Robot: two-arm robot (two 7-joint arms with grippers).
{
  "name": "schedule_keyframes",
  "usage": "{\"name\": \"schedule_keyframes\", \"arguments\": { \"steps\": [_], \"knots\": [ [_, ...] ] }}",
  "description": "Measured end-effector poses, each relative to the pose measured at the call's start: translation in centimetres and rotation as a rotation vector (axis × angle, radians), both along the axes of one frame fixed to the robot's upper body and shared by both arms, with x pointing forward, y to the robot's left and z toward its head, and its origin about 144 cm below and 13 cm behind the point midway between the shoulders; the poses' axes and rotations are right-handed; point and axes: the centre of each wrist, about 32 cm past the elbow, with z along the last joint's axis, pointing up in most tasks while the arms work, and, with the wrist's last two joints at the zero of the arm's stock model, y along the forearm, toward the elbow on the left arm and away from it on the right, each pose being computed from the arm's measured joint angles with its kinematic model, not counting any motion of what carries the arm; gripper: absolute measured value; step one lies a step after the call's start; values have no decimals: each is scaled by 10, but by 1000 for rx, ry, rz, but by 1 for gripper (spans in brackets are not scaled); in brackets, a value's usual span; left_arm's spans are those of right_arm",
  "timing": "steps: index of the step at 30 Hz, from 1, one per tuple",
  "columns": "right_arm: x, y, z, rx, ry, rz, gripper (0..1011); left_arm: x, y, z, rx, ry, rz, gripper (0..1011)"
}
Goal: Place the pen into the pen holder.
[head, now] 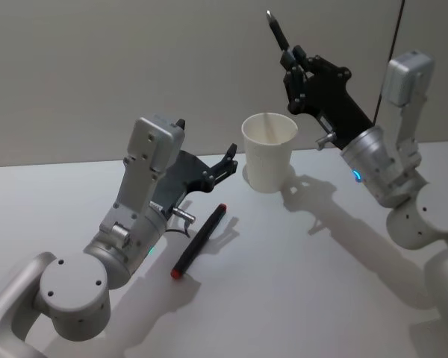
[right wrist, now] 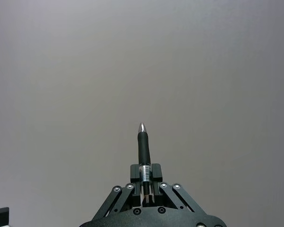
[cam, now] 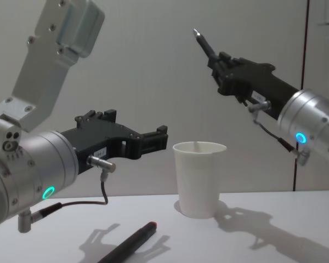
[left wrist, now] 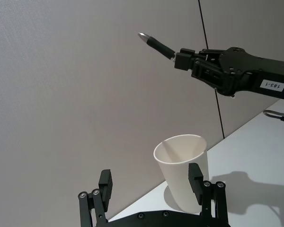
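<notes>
The pen holder, a white paper cup (head: 269, 160) (left wrist: 182, 165) (cam: 197, 178), stands upright at the back of the table. My right gripper (head: 293, 56) (left wrist: 182, 59) (right wrist: 145, 172) (cam: 219, 60) is shut on a black pen (head: 276, 30) (left wrist: 156, 43) (right wrist: 143, 146) (cam: 203, 43). It holds the pen in the air above and to the right of the cup, silver tip pointing up and away. My left gripper (head: 230, 158) (left wrist: 150, 182) (cam: 160, 137) hovers open just left of the cup, holding nothing.
A second black pen with red ends (head: 200, 240) (cam: 129, 244) lies flat on the white table (head: 299, 283) beside my left arm, in front of the cup. A grey wall stands close behind the table.
</notes>
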Motion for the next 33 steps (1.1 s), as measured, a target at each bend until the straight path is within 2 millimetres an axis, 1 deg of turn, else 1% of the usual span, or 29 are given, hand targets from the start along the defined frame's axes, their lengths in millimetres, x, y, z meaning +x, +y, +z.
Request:
{"name": "schedule_keyframes", "arguments": {
  "steps": [12,33],
  "knots": [
    [12,9,-3,-105,-51,-25,134,0,0,0,0,0,0,1001],
    [30,22,-11,-198,-113,-64,134,0,0,0,0,0,0,1001]
  ]
}}
